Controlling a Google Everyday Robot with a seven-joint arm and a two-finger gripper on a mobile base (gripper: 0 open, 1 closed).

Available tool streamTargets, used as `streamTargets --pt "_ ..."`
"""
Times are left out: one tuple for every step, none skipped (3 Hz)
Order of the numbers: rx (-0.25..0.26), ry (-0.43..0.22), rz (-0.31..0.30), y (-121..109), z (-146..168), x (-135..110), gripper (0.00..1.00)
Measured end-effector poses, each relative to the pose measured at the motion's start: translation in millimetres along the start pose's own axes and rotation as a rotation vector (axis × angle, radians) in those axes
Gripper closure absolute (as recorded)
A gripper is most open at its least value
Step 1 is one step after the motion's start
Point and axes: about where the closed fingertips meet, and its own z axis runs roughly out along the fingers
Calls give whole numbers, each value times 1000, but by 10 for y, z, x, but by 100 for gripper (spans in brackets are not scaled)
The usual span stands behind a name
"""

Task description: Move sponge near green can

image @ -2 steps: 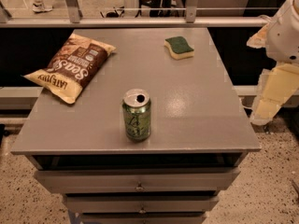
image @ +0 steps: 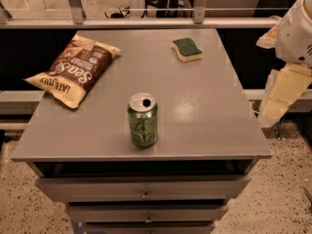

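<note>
The sponge (image: 187,49), dark green on top over pale yellow foam, lies flat at the far right of the grey tabletop (image: 204,111). The green can (image: 143,119) stands upright near the front middle, silver top with its tab opening showing. They are well apart. My gripper (image: 280,99) is the cream-coloured part hanging below the white arm housing (image: 297,30), off the table's right edge. It is beside the table, clear of both things and holding nothing I can see.
A brown-and-yellow chip bag (image: 73,69) lies at the far left of the top. Drawers (image: 145,195) run below the front edge. A metal rail (image: 146,22) runs behind the table. Speckled floor lies on both sides.
</note>
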Motion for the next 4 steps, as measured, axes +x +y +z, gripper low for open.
streamTargets --pt "74 -93 62 -644 379 -113 0" --pt "123 -187 132 -1237 721 -198 0" --pt "156 -320 242 -1949 1152 -381 0" --pt "160 -396 324 -2331 1465 -503 0"
